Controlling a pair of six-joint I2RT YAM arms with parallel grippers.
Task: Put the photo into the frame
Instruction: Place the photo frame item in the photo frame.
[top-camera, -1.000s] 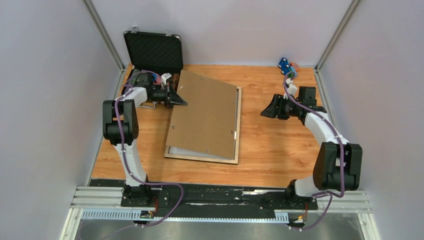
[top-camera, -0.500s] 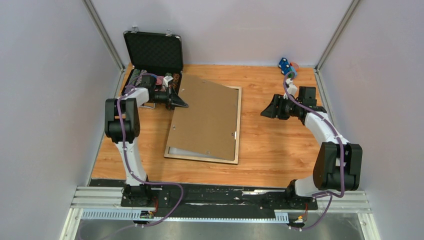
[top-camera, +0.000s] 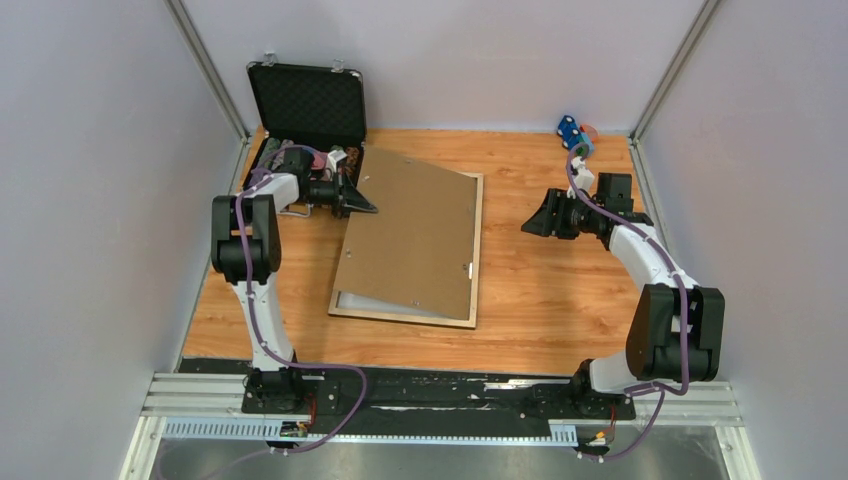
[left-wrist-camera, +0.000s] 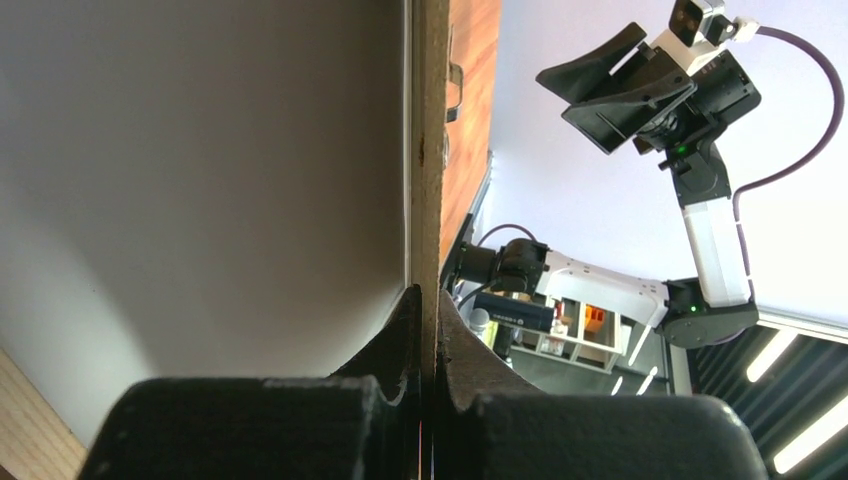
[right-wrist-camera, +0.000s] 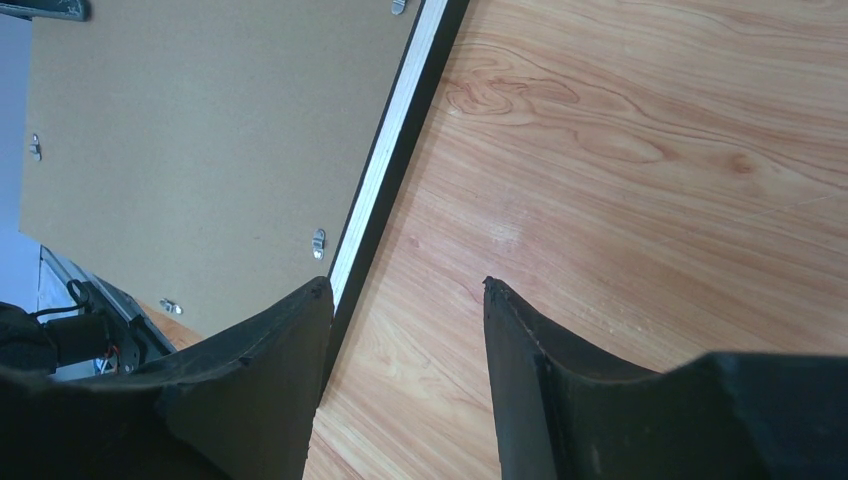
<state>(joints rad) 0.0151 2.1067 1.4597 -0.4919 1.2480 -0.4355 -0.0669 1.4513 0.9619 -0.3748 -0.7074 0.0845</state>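
Top external gave us the frame (top-camera: 405, 316) lying flat in the middle of the desk (top-camera: 560, 300), pale rim up. The brown backing board (top-camera: 410, 235) sat askew on it, with its far-left corner raised. The left claw (top-camera: 365, 207) was at the middle of the board's left edge, just in front of the open black case (top-camera: 307, 103). On the left wrist view we saw its fingers (left-wrist-camera: 395, 340) clenched on the board's thin edge. A pale surface (top-camera: 352, 298) showed under the board's near-left corner, and we could not tell what it was. Over on the right, the right claw (top-camera: 528, 228) hung released above bare desk, near the frame's right rail but apart from it, with nothing between its jaws.
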